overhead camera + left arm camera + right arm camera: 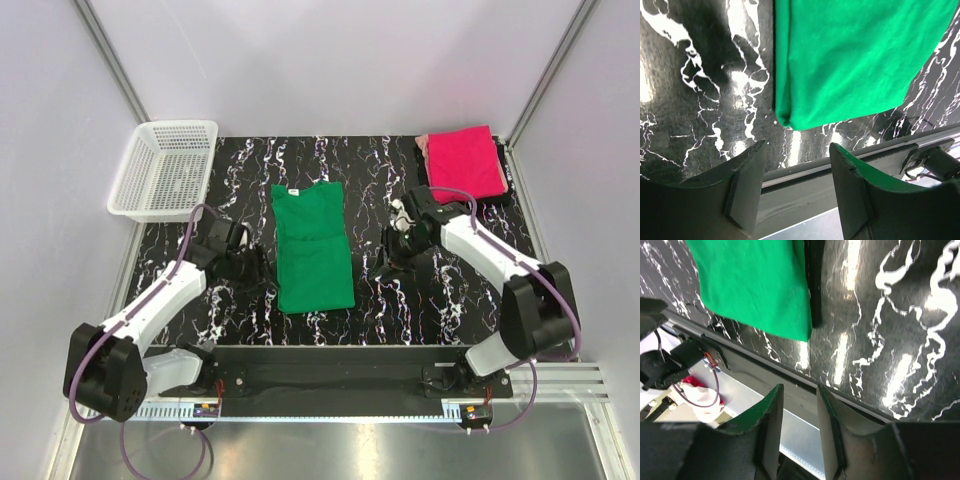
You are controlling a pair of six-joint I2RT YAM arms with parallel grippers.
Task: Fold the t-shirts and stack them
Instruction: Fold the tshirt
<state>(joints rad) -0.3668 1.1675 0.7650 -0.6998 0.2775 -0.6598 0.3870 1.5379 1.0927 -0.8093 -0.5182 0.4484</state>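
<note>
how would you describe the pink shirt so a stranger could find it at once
Look at the black marbled table, far right corner. The pink t-shirt lies folded there. It alone is hot pink; the green t-shirt lies mid-table.

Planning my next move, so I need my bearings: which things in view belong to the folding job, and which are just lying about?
Job:
- green t-shirt, folded into a long strip, centre
- pink t-shirt, folded, far right corner

Lying about:
- white mesh basket, far left corner
</note>
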